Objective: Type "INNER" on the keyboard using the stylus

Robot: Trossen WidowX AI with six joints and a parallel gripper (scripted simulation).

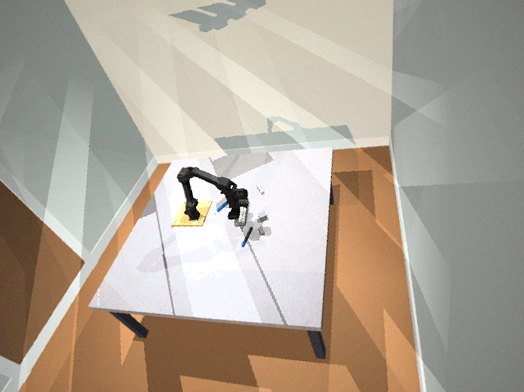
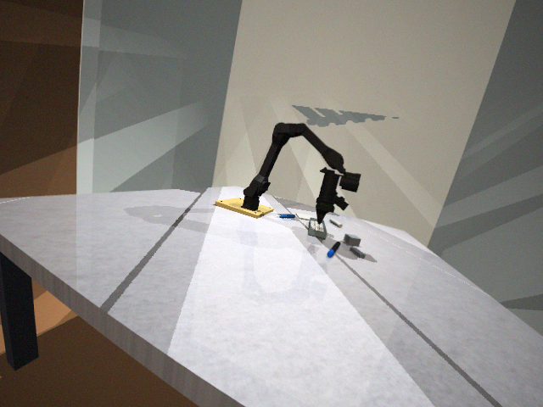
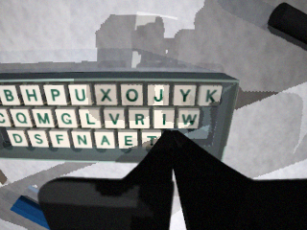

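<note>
Pale marble desk (image 2: 263,306) carries our keyboard (image 3: 115,115); our gripper (image 3: 169,139) hovers over its lower row, fingers pressed together on nothing. At the keyboard's five o'clock the blue stylus (image 2: 333,249) lies ungrasped, so pickup and all typing look undone.

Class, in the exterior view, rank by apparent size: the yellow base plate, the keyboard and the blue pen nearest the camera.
1. Flat yellow base plate
2. Grey-green keyboard with white keys
3. Slim blue pen, smallest

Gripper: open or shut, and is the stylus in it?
Shut, on nothing. In the wrist view the gripper shows its fingers pressed together above the keyboard, no stylus between them.
</note>
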